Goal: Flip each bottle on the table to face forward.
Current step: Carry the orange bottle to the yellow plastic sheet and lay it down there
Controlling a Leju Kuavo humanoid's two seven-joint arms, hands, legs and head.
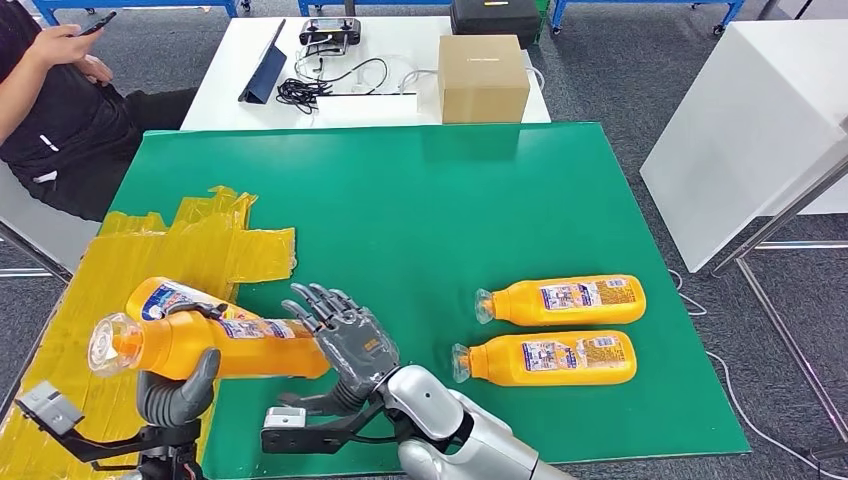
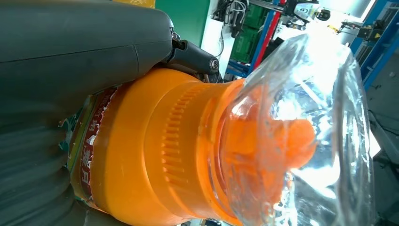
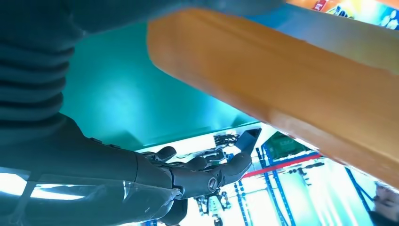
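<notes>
Left hand point(image 1: 178, 392) is clamped around the neck end of an orange bottle point(image 1: 215, 345), holding it clear above the near-left part of the green worktop point(image 1: 420, 200), lying roughly level with its clear-wrapped cap point(image 1: 108, 343) pointing off toward the left edge. The left wrist view gets right in on that cap, plastic film crinkled over the orange top, thick grey thumb point(image 2: 70, 52) pressed along the bottle's shoulder. Right hand point(image 1: 345, 335) is up at the bottle's base end, fingers spread and apart, held open around it; whether it actually bears on the bottle, I cannot tell. A second bottle point(image 1: 165, 296) lies just behind the held one, on the crumpled yellow sheet point(image 1: 200, 245) at the left edge. Over by the right edge, two more bottles point(image 1: 565, 300) and point(image 1: 550, 358) lie side by side on the green, labels up, caps toward the middle. Beyond the far edge, a cardboard box point(image 1: 483, 78) sits on a white table point(image 1: 230, 90), and a seated person point(image 1: 50, 110) holds a phone.
</notes>
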